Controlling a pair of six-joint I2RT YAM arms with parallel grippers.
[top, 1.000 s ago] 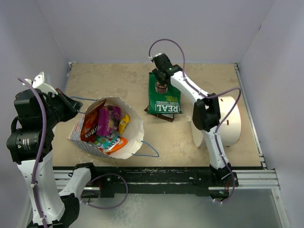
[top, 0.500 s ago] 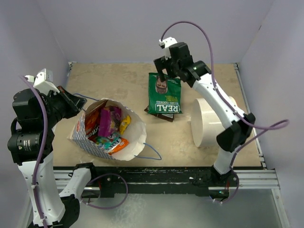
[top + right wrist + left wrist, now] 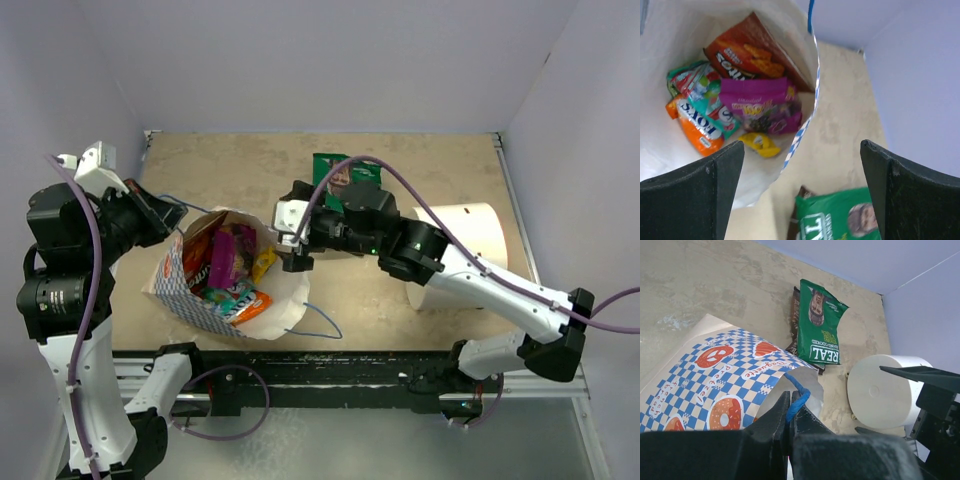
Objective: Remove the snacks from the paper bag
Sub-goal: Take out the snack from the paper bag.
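Observation:
The paper bag [image 3: 188,292] stands open at the left, blue-checked outside [image 3: 715,380], white inside [image 3: 670,30]. In it lie a magenta packet [image 3: 760,102], an orange one [image 3: 697,127], a yellow one [image 3: 759,144], a teal one [image 3: 702,92] and a red-brown chip packet [image 3: 747,57]. A dark green packet [image 3: 820,325] lies on the table behind the bag, partly hidden by my right arm in the top view [image 3: 345,172]. My left gripper [image 3: 789,402] is shut on the bag's blue string handle [image 3: 797,396]. My right gripper [image 3: 802,150] is open and empty, above the bag's right rim [image 3: 290,240].
A plain white cylinder [image 3: 470,235] lies on its side at the right, close to my right forearm. A brown packet [image 3: 795,320] sticks out from under the green one. Purple walls close in the table at the back and both sides.
My right arm has swung from above the green packet at the back to the bag's right rim, nearer and to the left. The green packet stays on the table. The left arm barely moved.

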